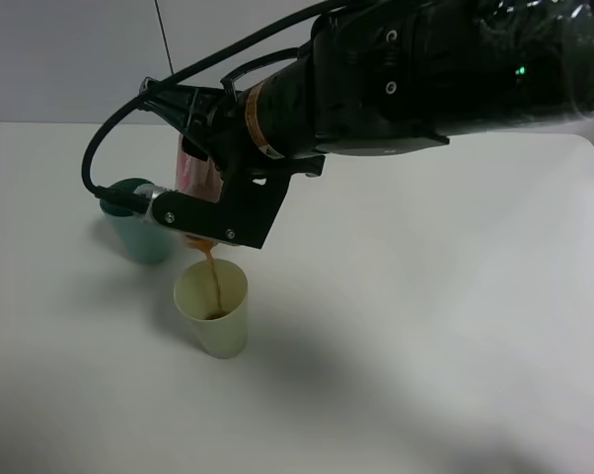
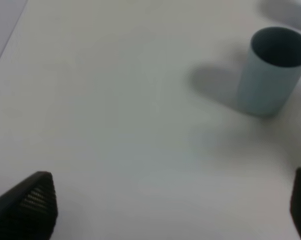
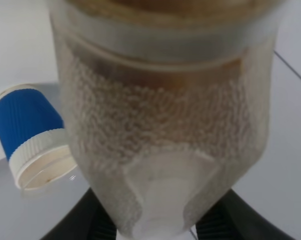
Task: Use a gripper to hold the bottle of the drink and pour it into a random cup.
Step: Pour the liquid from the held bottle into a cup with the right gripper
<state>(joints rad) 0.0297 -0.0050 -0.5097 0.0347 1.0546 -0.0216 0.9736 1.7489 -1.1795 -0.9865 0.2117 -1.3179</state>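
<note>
As brown drink is poured, the bottle (image 1: 191, 168) is gripped tight by the right end effector (image 1: 206, 202), its long axis tipped mouth-down toward the yellow-green cup (image 1: 218, 331), standing at eight o'clock on the worktop (image 1: 425, 346). The left end effector (image 2: 170, 197) is spread wide and carries nothing.

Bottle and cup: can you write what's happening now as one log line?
step: pouring | right gripper: shut on bottle, tipped | drink: streaming into yellow-green cup | left gripper: open, empty

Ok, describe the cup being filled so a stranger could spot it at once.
On the white table, find the big black arm tipping a bottle. Directly beneath its mouth stands a pale yellow-green tapered cup, catching a thin brown stream. The teal cup beside it is darker and gets no drink.
</note>
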